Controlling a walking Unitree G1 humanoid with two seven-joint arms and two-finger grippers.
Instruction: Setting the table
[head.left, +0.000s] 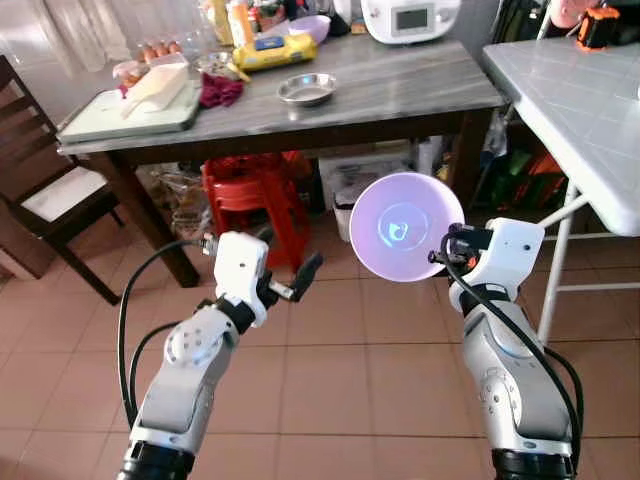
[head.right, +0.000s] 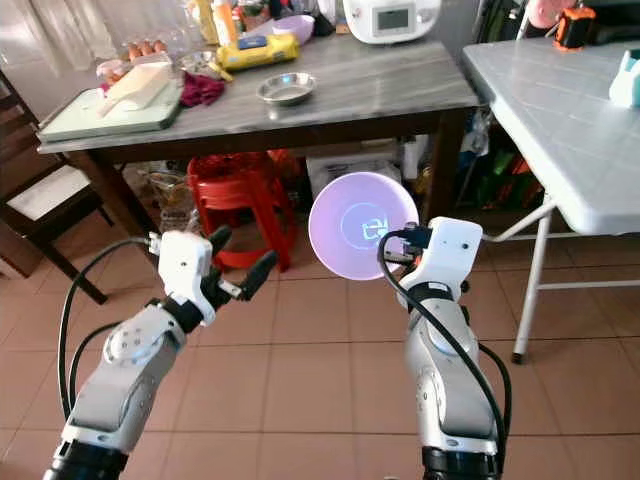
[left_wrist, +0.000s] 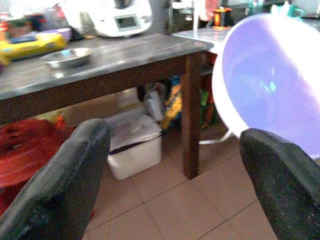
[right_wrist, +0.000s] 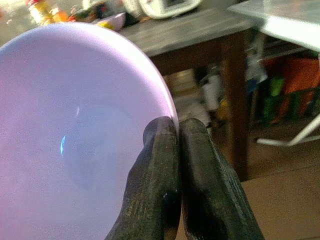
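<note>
Right gripper (right_wrist: 177, 150): clenched on the rim of the bowl (head.left: 405, 226), one finger inside the rim and one outside, pads pressed together over it.
Bowl: pale purple, held in the air on its side over the tiled floor (head.left: 330, 370), its hollow facing the head camera; it hangs in front of the table (head.left: 400, 95), below the front edge near the right front leg.
Left gripper (head.left: 292, 277): released, fingers spread wide with nothing between them, raised over the floor to the left of the bowl and pointing toward it.
Table: dark wood legs, grey top. A steel dish (head.left: 306, 89) sits near the middle. A yellow pack (head.left: 273, 52) and a second purple bowl (head.left: 312, 27) lie toward the back edge, with a white cooker (head.left: 408, 17) at the back right corner. A pale green tray (head.left: 130, 110) with a white object on it fills the left end, a dark red cloth (head.left: 220, 90) beside it.
Under the table: red stools (head.left: 250, 195) and a white box (head.left: 365, 180).
White table (head.left: 580, 110): stands to the right, its corner close to the bowl's side.
Chair (head.left: 45, 195): at the left end of the table.
</note>
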